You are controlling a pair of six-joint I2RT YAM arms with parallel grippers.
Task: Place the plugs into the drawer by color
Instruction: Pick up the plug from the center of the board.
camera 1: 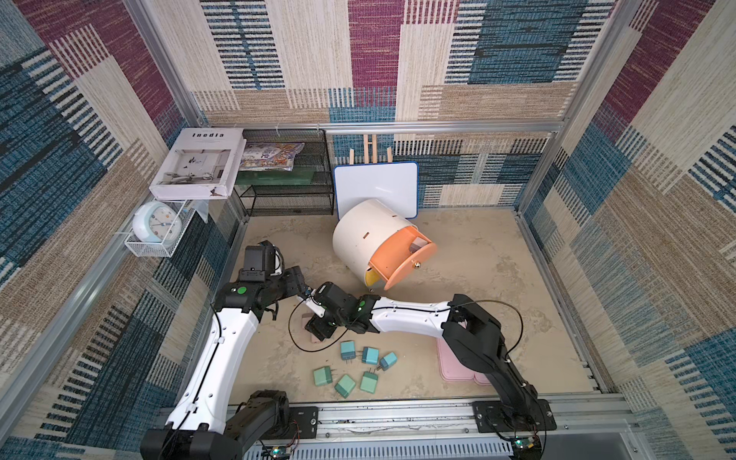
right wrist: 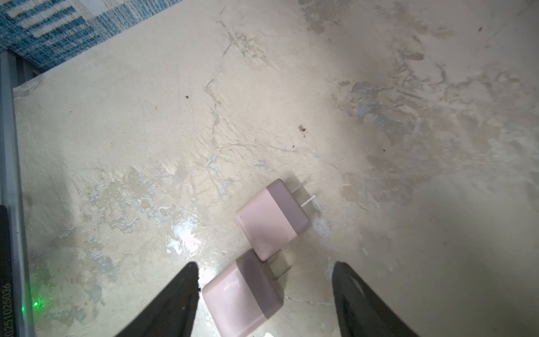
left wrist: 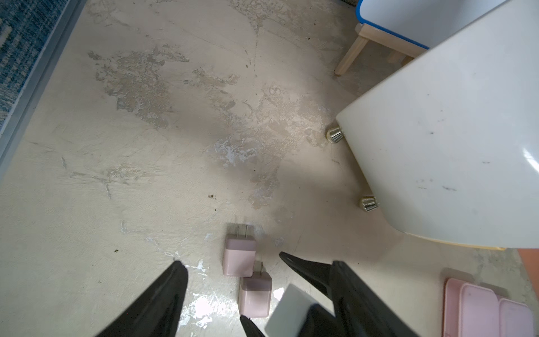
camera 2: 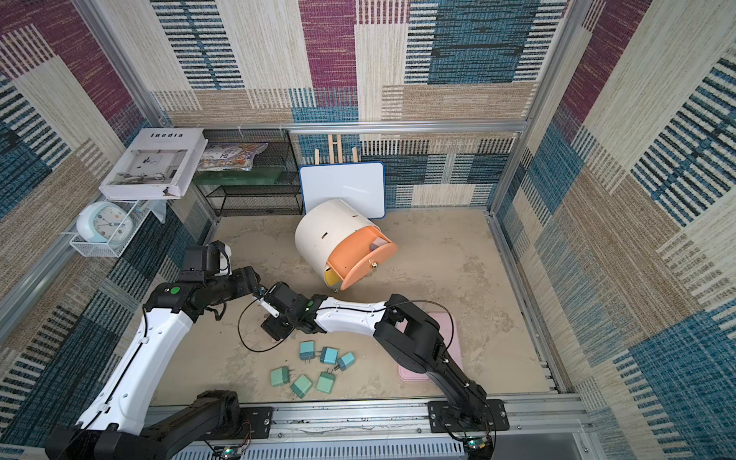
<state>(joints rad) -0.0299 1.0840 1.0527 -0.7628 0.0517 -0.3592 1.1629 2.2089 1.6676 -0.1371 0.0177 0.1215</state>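
Observation:
Two pink plugs lie end to end on the floor, one farther from my right gripper and one between its fingers. My right gripper is open astride that nearer plug, one finger close against its side. My left gripper hovers open above the same pair, holding nothing. Three blue plugs and three green ones lie near the front rail. The white drawer cabinet has its salmon top drawer pulled out, with a pink plug inside.
Pink trays lie under the right arm. A whiteboard on an easel stands behind the cabinet, next to a black mesh shelf. A book and a clock sit on the left wall ledge.

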